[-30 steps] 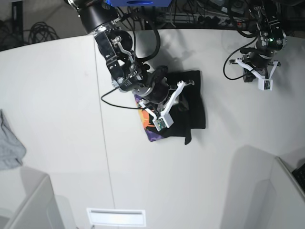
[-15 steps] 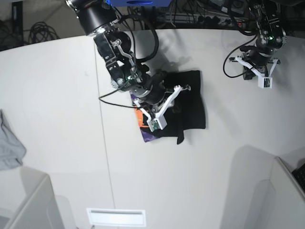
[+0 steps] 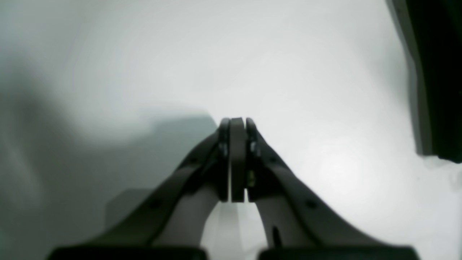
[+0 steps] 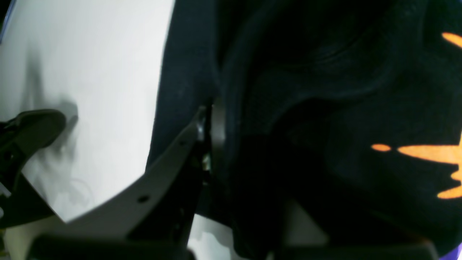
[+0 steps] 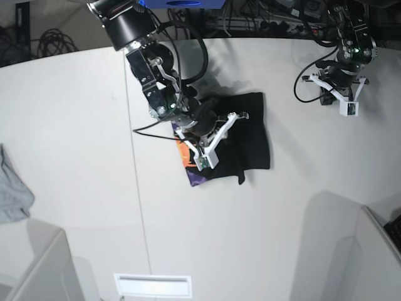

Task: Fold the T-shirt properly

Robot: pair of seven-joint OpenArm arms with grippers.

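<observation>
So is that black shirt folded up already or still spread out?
Partly folded: the T-shirt lies as a compact, rumpled bundle, and the right gripper is shut on it.

Left end effector (image 3: 237, 159) closed; right end effector (image 4: 216, 144) clamped.

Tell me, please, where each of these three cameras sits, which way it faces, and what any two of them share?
Base: overhead, looking straight down on the white table, both arms, the T-shirt and a grey cloth.
Left wrist: behind the left gripper, facing bare table past its shut jaws; a dark edge at right.
Right wrist: behind the right gripper, facing black cloth it pinches, with orange print.
Shared: base and right wrist both show the T-shirt and its print.
</observation>
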